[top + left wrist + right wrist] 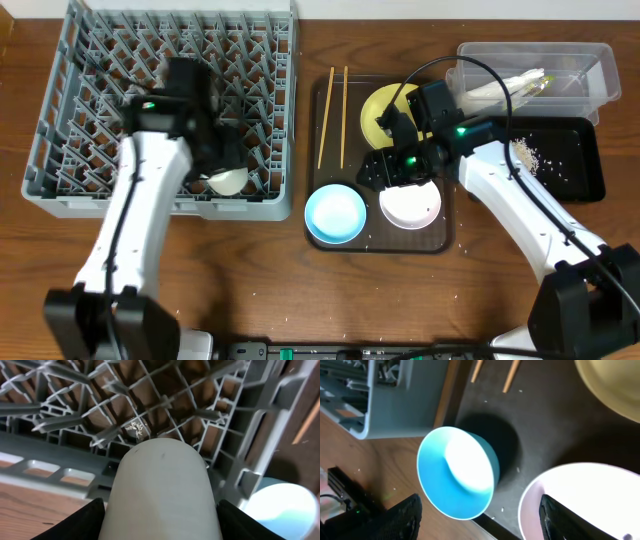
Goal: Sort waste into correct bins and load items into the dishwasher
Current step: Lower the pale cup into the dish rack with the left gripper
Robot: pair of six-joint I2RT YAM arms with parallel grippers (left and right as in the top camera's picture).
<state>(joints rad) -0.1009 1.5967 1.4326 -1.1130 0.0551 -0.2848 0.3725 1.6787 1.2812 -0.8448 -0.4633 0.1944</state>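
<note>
Gripping a small white cup [228, 181] at the near right corner of the grey dish rack [160, 205], the left tool [222, 165] is clamped on the cup's sides. In the left wrist view the cup [160, 490] fills the gap between the black fingers [75, 525], with the rack's pegs just beyond it.

Across the wooden surface [250, 280], the right tool [400, 165] hangs over a brown tray [325, 180]. Its fingers [400, 520] stand wide apart with nothing between them, just above the rim of a white bowl [410, 205].

A light blue bowl [335, 214] sits beside the white one at the tray's near edge. A yellow plate [378, 110], partly hidden by the arm, lies at the far side, and two wooden chopsticks [344, 115] lie side by side along the tray's left edge.

To the right, a clear tub [590, 65] holds a crumpled white napkin [500, 88] and a green-yellow wrapper [540, 85]. A black tray [590, 175] just in front of it carries scattered beige crumbs [525, 152].
</note>
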